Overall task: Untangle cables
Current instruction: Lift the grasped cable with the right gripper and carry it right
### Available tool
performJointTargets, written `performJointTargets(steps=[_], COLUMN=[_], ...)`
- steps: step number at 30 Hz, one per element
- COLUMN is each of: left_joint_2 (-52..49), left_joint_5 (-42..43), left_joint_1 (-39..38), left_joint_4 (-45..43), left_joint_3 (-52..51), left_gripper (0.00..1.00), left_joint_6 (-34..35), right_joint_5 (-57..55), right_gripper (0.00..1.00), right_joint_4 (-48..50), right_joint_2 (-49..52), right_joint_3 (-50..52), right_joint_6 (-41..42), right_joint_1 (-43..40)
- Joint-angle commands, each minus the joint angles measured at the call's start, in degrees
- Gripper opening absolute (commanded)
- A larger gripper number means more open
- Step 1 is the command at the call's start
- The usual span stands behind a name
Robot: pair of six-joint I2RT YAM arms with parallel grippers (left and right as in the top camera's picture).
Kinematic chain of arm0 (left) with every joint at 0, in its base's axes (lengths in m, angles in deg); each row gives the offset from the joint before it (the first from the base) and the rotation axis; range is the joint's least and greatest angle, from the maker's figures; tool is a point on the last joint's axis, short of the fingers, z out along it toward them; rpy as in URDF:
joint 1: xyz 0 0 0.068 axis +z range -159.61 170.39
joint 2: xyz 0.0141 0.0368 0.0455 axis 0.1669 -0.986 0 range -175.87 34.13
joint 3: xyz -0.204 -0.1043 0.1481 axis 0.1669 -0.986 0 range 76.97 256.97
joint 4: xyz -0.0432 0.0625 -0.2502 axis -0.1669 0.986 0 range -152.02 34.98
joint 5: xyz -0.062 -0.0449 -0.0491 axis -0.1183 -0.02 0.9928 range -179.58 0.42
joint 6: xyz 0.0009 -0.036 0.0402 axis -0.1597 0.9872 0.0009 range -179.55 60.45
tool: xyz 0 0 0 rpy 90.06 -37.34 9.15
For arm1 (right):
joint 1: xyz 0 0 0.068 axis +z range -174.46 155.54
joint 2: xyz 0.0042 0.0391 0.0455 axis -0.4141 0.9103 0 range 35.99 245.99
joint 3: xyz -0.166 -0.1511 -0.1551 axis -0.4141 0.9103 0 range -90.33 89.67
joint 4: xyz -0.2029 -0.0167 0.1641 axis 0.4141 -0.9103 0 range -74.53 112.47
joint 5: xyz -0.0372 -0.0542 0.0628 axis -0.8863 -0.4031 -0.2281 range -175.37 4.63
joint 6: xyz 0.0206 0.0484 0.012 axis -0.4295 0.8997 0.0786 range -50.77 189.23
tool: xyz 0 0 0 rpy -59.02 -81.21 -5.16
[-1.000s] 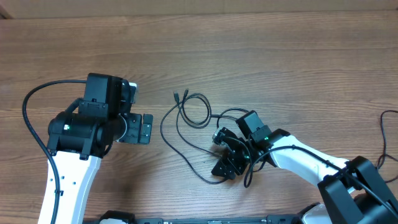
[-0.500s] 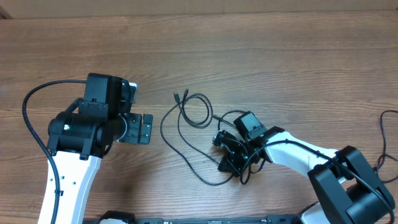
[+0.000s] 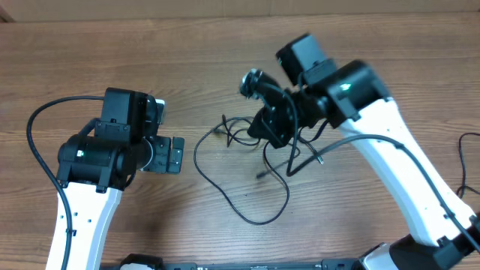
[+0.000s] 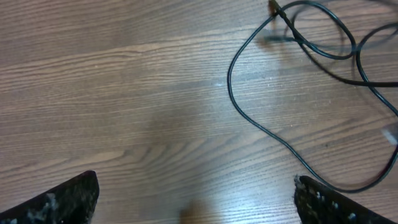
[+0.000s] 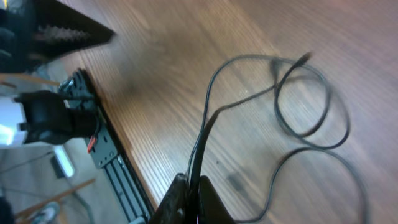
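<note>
The cables [image 3: 196,154] are thin black cords. One wide loop lies on the wooden table and several strands rise to my right gripper [image 3: 267,127]. That gripper is lifted above the table and shut on the strands. In the right wrist view the jaws [image 5: 193,194] pinch the cables [image 5: 207,99], which hang down to loops and a small plug [image 5: 305,57]. My left gripper [image 3: 178,154] hovers to the left of the cables, open and holding nothing. Its wrist view shows the fingertips far apart [image 4: 196,186] and the cables [image 4: 229,78] at the upper right.
The left arm's body [image 3: 97,157] fills the left side of the table. A thicker black wire [image 3: 466,154] of the right arm lies at the right edge. A black rail [image 5: 102,143] runs along the table's front edge.
The right gripper shut on the cables and rose up and toward the far side, dragging strands off the table. The left arm has not moved.
</note>
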Motion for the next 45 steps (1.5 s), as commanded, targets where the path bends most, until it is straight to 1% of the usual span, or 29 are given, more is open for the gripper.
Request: performJointTargets(steps=[1, 5, 9, 11, 13, 15, 19, 20, 21, 22, 24, 26, 28, 30, 31, 32, 34, 35, 37, 39, 41, 42, 44, 45], left_joint_2=[0.44, 0.44, 0.44, 0.44, 0.35, -0.04, -0.22, -0.33, -0.44, -0.44, -0.50, -0.68, -0.68, -0.70, -0.70, -0.70, -0.68, -0.70, -0.70, -0.70, -0.70, -0.70, -0.70, -0.70], left_joint_5=[0.61, 0.61, 0.61, 0.61, 0.61, 0.61, 0.61, 0.61, 0.61, 0.61, 0.61, 0.61, 0.61, 0.61, 0.59, 0.59, 0.59, 0.59, 0.61, 0.61, 0.61, 0.61, 0.61, 0.61], left_joint_1=[0.22, 0.22, 0.22, 0.22, 0.22, 0.22, 0.22, 0.22, 0.22, 0.22, 0.22, 0.22, 0.22, 0.22, 0.22, 0.22, 0.22, 0.22, 0.22, 0.22, 0.22, 0.22, 0.22, 0.22], left_joint_4=[-0.09, -0.09, -0.09, -0.09, -0.11, -0.11, -0.13, -0.13, -0.13, -0.11, -0.13, -0.13, -0.13, -0.13, -0.13, -0.13, -0.13, -0.13, -0.13, -0.13, -0.13, -0.13, -0.13, -0.13], left_joint_3=[0.26, 0.26, 0.26, 0.26, 0.26, 0.26, 0.26, 0.26, 0.26, 0.26, 0.26, 0.26, 0.26, 0.26, 0.26, 0.26, 0.26, 0.26, 0.26, 0.26, 0.26, 0.26, 0.26, 0.26], left_gripper=[1.00, 1.00, 0.99, 1.00, 1.00, 1.00, 1.00, 1.00, 1.00, 1.00, 1.00, 1.00, 1.00, 1.00, 1.00, 1.00, 1.00, 1.00, 1.00, 1.00, 1.00, 1.00, 0.99, 1.00], left_joint_6=[0.15, 0.15, 0.15, 0.17, 0.17, 0.15, 0.17, 0.17, 0.15, 0.17, 0.15, 0.17, 0.17, 0.15, 0.15, 0.17, 0.15, 0.15, 0.15, 0.15, 0.15, 0.17, 0.17, 0.15], right_joint_5=[-4.44, -10.78, -16.11, -18.93, -24.70, -33.46, -41.81, -42.80, -44.68, -45.48, -50.73, -55.78, -60.35, -65.94, -66.27, -66.23, -65.79, -65.77, -63.71, -53.62, -39.58, -36.30, -33.73, -33.62], right_gripper=[0.04, 0.04, 0.04, 0.04, 0.04, 0.04, 0.04, 0.04, 0.04, 0.04, 0.04, 0.04, 0.04, 0.04, 0.04, 0.04, 0.04, 0.04, 0.04, 0.04, 0.04, 0.04, 0.04, 0.04], right_joint_4=[-1.31, 0.00, 3.63, 8.13, 13.51, 20.61, 31.71, 34.14, 39.71, 41.81, 49.44, 52.04, 50.14, 39.47, 31.43, 25.68, 18.64, 16.85, 14.80, 14.73, 16.02, 16.96, 19.10, 21.46], right_joint_2=[-0.68, -0.79, -1.27, -2.03, -3.04, -4.15, -5.33, -5.62, -6.12, -6.23, -6.45, -6.43, -6.32, -6.32, -6.34, -6.45, -6.45, -6.45, -6.75, -7.69, -9.53, -10.27, -11.67, -13.14], right_joint_3=[-12.85, -24.26, -30.73, -32.46, -32.50, -32.50, -32.50, -32.50, -32.50, -32.50, -32.50, -32.48, -32.48, -32.48, -32.48, -32.48, -32.48, -32.48, -32.48, -32.48, -32.48, -32.48, -32.48, -32.48], right_joint_6=[-0.13, -0.13, 0.07, 0.76, 4.35, 7.82, 10.84, 10.84, 10.82, 10.78, 10.45, 8.04, 6.14, 5.84, 8.13, 11.58, 16.28, 17.66, 20.94, 21.49, 21.49, 21.49, 21.97, 24.13], right_joint_1=[0.15, 0.15, 0.15, 0.15, 0.15, 0.15, 0.15, 0.15, 0.15, 0.15, 0.15, 0.15, 0.15, 0.15, 0.17, 0.17, 0.17, 0.17, 0.17, 0.17, 0.17, 0.17, 0.17, 0.17])
